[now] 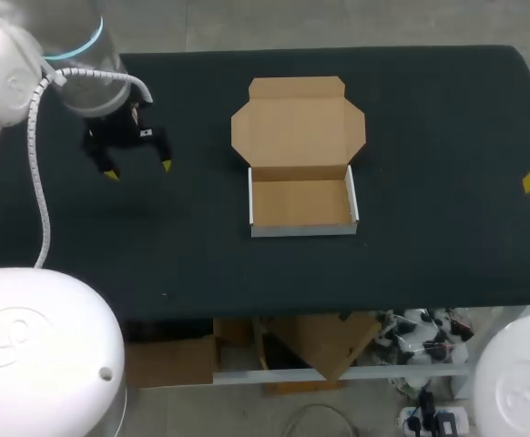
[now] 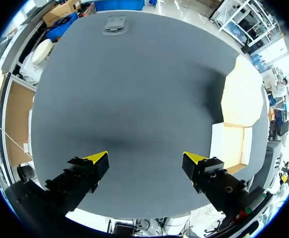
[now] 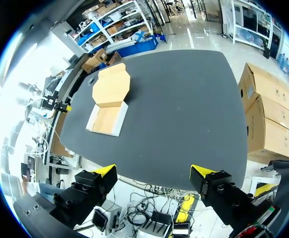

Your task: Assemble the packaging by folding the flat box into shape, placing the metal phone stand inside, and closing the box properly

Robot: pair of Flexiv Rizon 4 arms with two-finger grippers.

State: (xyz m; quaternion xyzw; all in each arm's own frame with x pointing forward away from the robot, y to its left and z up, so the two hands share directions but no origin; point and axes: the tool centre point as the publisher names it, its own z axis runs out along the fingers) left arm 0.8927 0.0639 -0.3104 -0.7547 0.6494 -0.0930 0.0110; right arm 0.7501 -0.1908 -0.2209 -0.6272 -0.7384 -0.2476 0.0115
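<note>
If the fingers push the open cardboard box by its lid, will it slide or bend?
The cardboard box looks thin and empty, so it probably slides easily. Its open lid hangs on one crease and would likely flex first.

We count one table [image 1: 447, 137], one cardboard box [image 1: 301, 173] on it and one small grey object [image 2: 113, 23] by its far edge. We count two grippers, the left gripper [image 2: 145, 159] and the right gripper [image 3: 153, 173], each with two yellow tips.
</note>
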